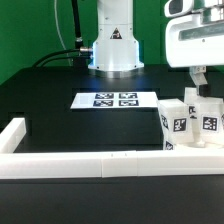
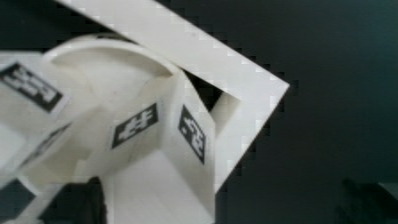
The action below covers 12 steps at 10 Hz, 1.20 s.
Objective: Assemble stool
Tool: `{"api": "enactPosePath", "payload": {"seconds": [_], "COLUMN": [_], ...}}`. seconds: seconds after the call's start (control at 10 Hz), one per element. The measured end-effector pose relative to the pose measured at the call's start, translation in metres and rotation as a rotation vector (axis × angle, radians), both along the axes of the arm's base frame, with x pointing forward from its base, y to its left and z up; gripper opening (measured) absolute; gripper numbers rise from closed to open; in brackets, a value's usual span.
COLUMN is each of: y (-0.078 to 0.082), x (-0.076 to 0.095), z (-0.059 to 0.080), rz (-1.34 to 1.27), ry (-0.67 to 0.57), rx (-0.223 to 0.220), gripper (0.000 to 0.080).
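The gripper [image 1: 199,76] hangs open above the upright legs [image 1: 188,122], apparently just released into the seat [image 2: 80,110]. Next, it probably needs to tighten a leg.

The black worktop [image 1: 60,110] lies open across the middle and the exterior view's left. The white rail [image 1: 70,165] bounds the near edge and corner. The marker board [image 1: 115,99] lies flat. Stool parts [image 1: 190,125] crowd the exterior view's right, directly under the hand [image 1: 200,75]
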<state>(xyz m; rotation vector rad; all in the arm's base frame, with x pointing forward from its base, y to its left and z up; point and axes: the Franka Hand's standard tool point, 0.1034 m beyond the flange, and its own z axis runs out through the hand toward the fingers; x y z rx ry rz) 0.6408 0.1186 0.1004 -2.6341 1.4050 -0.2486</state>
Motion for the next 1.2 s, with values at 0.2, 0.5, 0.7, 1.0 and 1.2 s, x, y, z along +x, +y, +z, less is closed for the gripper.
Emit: {"api": "enactPosePath", "payload": {"seconds": [0.2,0.5,0.7,1.0,1.2], "y": [-0.0004,-0.0044,-0.0062,-0.0090,-0.0007], "x": [0.0001,-0.0030,-0.0024,-0.0022,0.0008], "z": [0.0000,0.0012,-0.0006,-0.0004,0.0040], "rz": [0.102,0.635,0.767,0.983,1.344], "ry": [-0.005,0.023,0.018,0.030,0.073], "rx": [-0.023,-0.130,-0.161,-0.229,-0.329], "gripper": [0.0649,0.0649,0.0649,0.0649,0.0649]}}
